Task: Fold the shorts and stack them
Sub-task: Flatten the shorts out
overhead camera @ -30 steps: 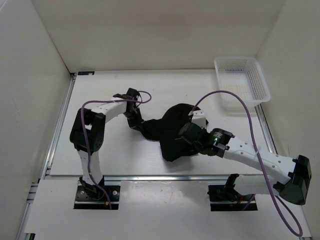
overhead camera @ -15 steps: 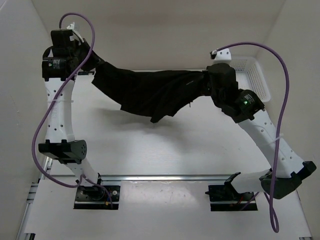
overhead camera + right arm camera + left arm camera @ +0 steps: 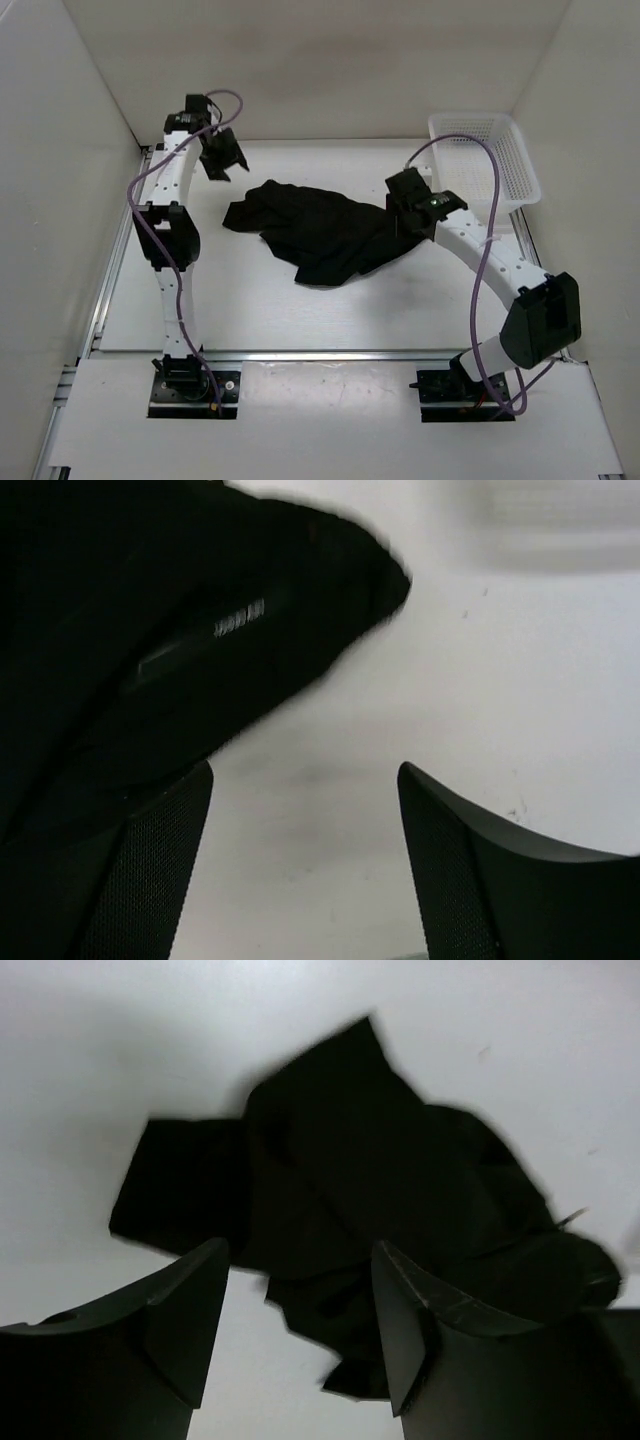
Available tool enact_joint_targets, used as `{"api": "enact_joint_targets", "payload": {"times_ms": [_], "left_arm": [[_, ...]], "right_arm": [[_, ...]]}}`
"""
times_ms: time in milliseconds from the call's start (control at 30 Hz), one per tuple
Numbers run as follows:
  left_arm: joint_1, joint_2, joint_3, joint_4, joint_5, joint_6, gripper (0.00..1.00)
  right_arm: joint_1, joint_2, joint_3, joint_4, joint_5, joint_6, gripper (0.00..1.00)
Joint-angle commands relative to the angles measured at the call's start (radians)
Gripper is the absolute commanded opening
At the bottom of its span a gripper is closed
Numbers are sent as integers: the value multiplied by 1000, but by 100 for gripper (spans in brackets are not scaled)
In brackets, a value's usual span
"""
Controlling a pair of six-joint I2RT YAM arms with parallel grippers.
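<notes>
The black shorts lie crumpled and spread on the white table, held by neither gripper. My left gripper hangs open above the table's far left, up and left of the shorts' left end. From the left wrist view the shorts lie below and beyond the open left gripper, which has nothing between its fingers. My right gripper is open at the shorts' right end. In the right wrist view the shorts fill the upper left, and only bare table shows in the open right gripper.
A white mesh basket stands at the far right of the table, just beyond the right arm. White walls enclose the table on three sides. A metal rail runs along the near edge.
Half a second ago both grippers held the shorts stretched high in the air. Both have now opened and let go, and the shorts have dropped onto the table. Both arms have come lower.
</notes>
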Motion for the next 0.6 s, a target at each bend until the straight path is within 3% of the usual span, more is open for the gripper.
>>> {"api": "enact_joint_targets", "payload": {"times_ms": [0, 67, 100, 133, 200, 300, 367, 400, 433, 500, 567], "left_arm": [[-48, -294, -176, -9, -32, 48, 70], [-74, -470, -346, 25, -42, 61, 69], [-114, -529, -532, 69, -42, 61, 66], [-142, -581, -632, 103, -32, 61, 52], [-239, -698, -882, 156, 10, 50, 45], [-344, -731, -1056, 260, 89, -14, 49], [-395, -731, -1146, 313, 89, -63, 59], [-445, -705, -1172, 329, 89, -73, 74], [-470, -689, -1172, 343, 89, -73, 81], [-504, -627, -1181, 367, 69, -64, 87], [-504, -590, -1190, 389, 38, -64, 89]], "right_arm": [[-23, -140, -51, -18, -50, 107, 76], [-53, -214, -96, -18, -122, 137, 68], [-62, -241, -151, -2, -151, 165, 57], [-83, -296, -183, 7, -185, 180, 49], [-109, -346, -243, 28, -260, 205, 35], [-186, -407, -332, 56, -421, 251, 31], [-218, -421, -377, 91, -550, 271, 50], [-247, -421, -388, 102, -582, 271, 65], [-260, -410, -397, 123, -609, 285, 72], [-301, -377, -408, 124, -647, 295, 80], [-332, -343, -408, 133, -670, 296, 82]]}}
